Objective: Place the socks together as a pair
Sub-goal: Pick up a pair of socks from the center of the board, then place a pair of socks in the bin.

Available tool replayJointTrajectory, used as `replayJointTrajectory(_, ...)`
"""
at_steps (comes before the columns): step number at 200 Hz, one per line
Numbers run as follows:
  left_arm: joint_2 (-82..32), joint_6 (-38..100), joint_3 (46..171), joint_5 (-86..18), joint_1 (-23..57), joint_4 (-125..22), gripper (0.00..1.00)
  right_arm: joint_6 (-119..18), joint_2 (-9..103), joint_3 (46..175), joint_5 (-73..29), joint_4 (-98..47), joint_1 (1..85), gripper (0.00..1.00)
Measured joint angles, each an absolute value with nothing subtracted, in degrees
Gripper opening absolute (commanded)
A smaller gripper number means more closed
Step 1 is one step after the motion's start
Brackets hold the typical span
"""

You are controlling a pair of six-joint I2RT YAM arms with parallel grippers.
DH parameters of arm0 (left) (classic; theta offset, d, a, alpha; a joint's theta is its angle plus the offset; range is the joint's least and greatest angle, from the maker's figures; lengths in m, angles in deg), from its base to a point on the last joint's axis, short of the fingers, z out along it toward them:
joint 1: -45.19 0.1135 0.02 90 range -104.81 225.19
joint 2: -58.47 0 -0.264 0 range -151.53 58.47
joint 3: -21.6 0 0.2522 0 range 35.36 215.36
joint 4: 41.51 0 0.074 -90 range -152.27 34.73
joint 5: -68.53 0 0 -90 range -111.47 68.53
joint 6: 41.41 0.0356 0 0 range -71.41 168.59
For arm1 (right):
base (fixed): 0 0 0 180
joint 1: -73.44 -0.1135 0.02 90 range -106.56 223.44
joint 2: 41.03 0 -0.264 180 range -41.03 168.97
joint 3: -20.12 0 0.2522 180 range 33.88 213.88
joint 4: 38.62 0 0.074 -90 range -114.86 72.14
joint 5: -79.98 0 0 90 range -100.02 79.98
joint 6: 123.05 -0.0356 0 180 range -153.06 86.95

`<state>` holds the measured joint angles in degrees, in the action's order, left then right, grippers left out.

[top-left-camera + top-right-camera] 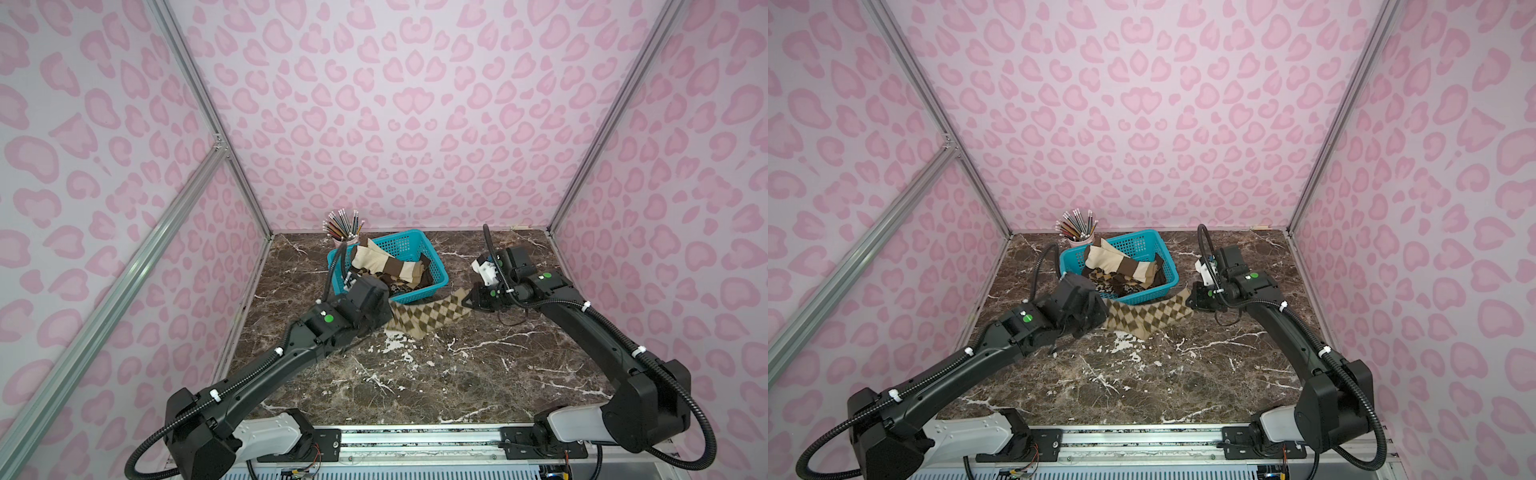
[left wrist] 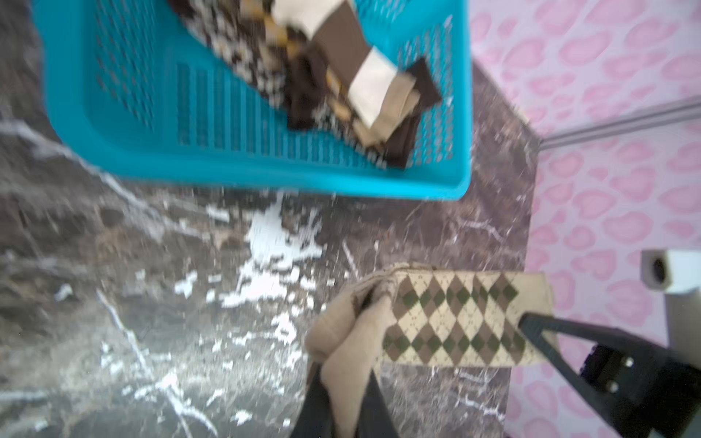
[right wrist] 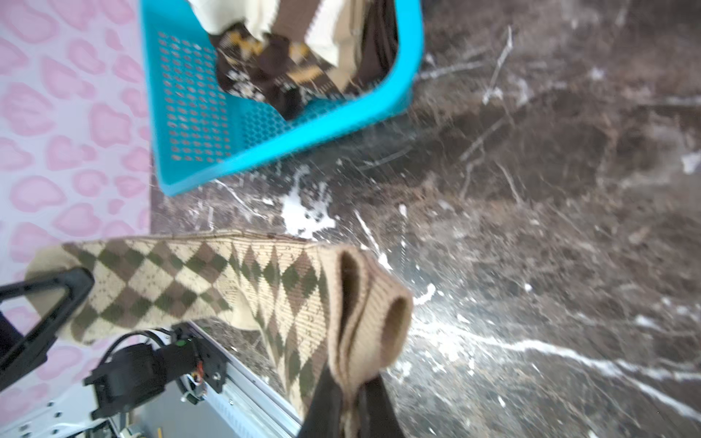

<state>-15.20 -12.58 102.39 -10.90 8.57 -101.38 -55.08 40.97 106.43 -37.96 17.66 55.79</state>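
An olive-beige diamond-check sock [image 1: 432,316] [image 1: 1142,316] hangs stretched between my two grippers, in front of the blue basket [image 1: 419,293]. My left gripper [image 2: 343,379] is shut on its plain beige toe end [image 2: 352,341]. My right gripper [image 3: 352,394] is shut on the ribbed cuff end [image 3: 371,314], where two cuff openings show side by side. In a top view the left gripper [image 1: 388,309] is mostly hidden under its wrist, and the right gripper [image 1: 471,301] sits at the sock's far right tip. More socks lie in the basket: a cream ribbed one with brown bands [image 1: 386,262] and dark brown patterned ones [image 3: 265,72].
The blue basket [image 1: 1138,239] stands at the back middle of the brown marble table [image 1: 457,374]. A pink cup of pencils [image 1: 345,237] is behind its left corner. Pink patterned walls with aluminium posts close in the left, right and back.
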Motion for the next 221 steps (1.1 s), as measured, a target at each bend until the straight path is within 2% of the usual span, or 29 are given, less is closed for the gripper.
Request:
replayJointTrajectory(30, -23.55, -0.97, 115.76, -10.93, 19.48, -103.91, 0.04, -56.91, 49.58, 116.6, -40.65, 16.22, 53.8, 0.0)
replayJointTrajectory(62, -34.67, 8.08, 126.74, -11.41, 26.01, -103.13, 0.03, -59.18, 59.79, 125.62, -42.29, 13.05, 52.2, 0.0)
replayJointTrajectory(151, -61.71, 17.43, 144.18, -14.53, 29.77, -99.11, 0.03, -60.26, 84.4, 146.69, -40.85, 13.42, 53.47, 0.0)
replayJointTrajectory(178, -67.65, 18.68, 147.7, -14.05, 29.82, -101.47, 0.03, -59.43, 89.36, 152.94, -38.71, 17.37, 54.37, 0.08)
replayJointTrajectory(190, -68.79, 18.81, 147.72, -13.88, 29.82, -102.73, 0.03, -58.86, 90.78, 154.06, -38.01, 18.84, 54.41, 0.17)
replayJointTrajectory(196, -69.23, 18.92, 147.7, -13.7, 29.82, -103.43, 0.07, -58.51, 91.33, 154.19, -37.64, 19.56, 54.32, 0.24)
replayJointTrajectory(208, -69.77, 18.96, 147.65, -13.13, 29.82, -104.13, 0.27, -58.0, 91.83, 154.02, -37.0, 21.2, 54.21, 0.41)
replayJointTrajectory(221, -70.04, 18.94, 147.35, -12.54, 29.82, -104.33, 0.48, -56.98, 91.65, 153.73, -36.83, 21.64, 54.02, 0.47)
